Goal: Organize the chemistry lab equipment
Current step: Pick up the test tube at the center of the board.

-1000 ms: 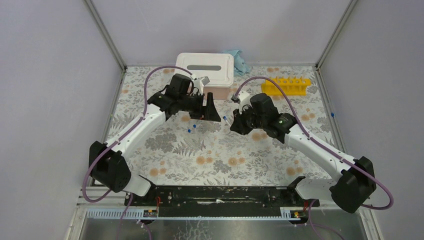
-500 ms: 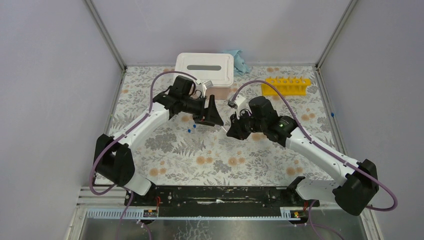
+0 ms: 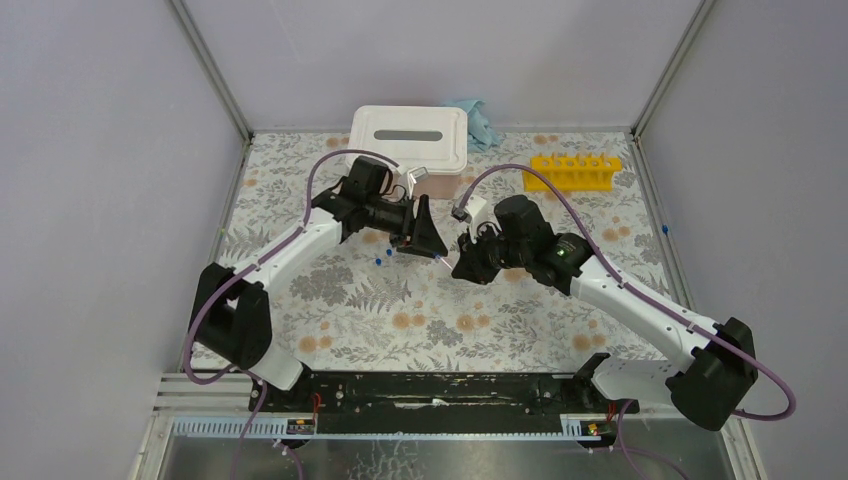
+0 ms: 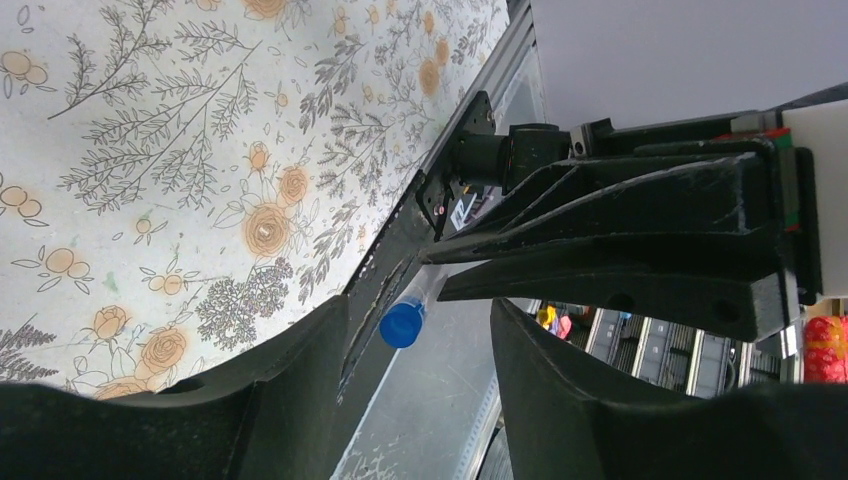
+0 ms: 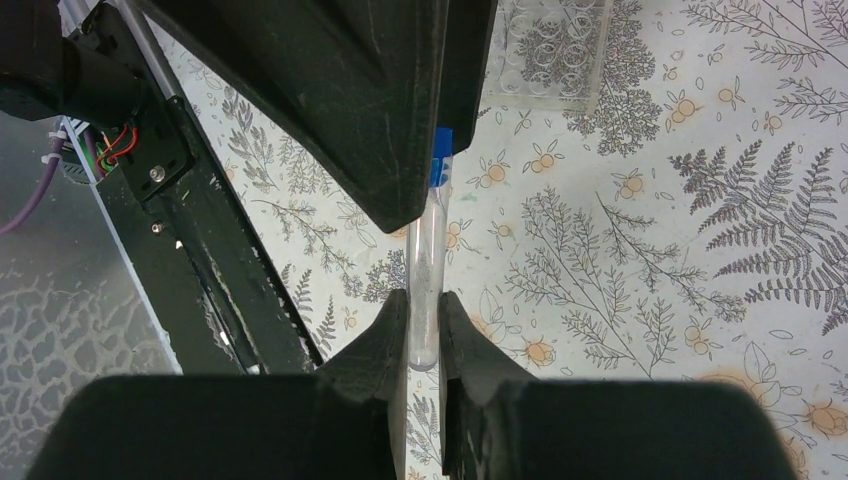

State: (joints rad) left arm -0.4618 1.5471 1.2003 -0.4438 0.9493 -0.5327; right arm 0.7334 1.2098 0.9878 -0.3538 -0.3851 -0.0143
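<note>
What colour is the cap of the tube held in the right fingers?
Blue; the cap of the tube shows best in the left wrist view.

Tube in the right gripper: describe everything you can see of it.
The tube is a slim clear cylinder, plastic by its look, with a rounded closed end and a blue cap; it seems empty. The right gripper pinches it near the rounded end, off the floral table cover. Its capped end sits in the gap between the left gripper's open fingers, apparently untouched by them.
</note>
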